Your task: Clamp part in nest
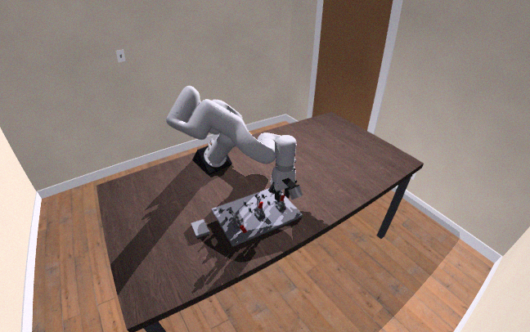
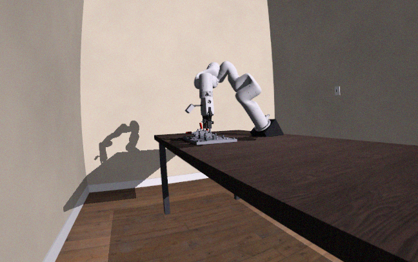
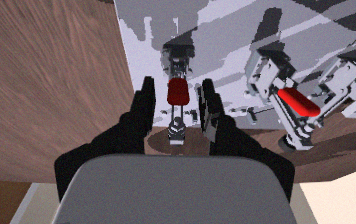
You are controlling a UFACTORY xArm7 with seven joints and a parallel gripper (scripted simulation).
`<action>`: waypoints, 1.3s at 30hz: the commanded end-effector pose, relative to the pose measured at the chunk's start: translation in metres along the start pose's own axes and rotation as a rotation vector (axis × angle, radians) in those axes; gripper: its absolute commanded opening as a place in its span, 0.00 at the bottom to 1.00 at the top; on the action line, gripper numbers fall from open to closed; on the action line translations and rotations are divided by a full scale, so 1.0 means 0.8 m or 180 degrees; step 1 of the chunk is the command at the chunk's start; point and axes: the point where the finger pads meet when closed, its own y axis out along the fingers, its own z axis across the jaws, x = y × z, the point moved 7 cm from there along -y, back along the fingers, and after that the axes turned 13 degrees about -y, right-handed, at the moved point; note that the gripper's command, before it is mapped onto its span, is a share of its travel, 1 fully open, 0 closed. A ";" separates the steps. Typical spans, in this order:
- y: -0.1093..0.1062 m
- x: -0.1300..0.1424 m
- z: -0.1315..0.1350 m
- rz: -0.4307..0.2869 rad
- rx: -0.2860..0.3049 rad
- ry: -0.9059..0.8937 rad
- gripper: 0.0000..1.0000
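My gripper (image 3: 177, 89): open, one finger each side of a red handle (image 3: 177, 91), not touching | block (image 1: 200, 228): on table beside the plate (image 1: 286, 213) | risk: lifting crooked could bump the handle and move the clamp.

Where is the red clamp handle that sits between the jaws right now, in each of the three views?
Top: the red handle at the fixture plate's far right end, under the gripper.
Exterior: red sliver just left of the jaws.
Wrist: center, between the open jaws, untouched.
Shared landmark: the gray fixture plate.
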 end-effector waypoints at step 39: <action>-0.074 -0.001 0.000 0.0010 -0.0001 0.0001 1.00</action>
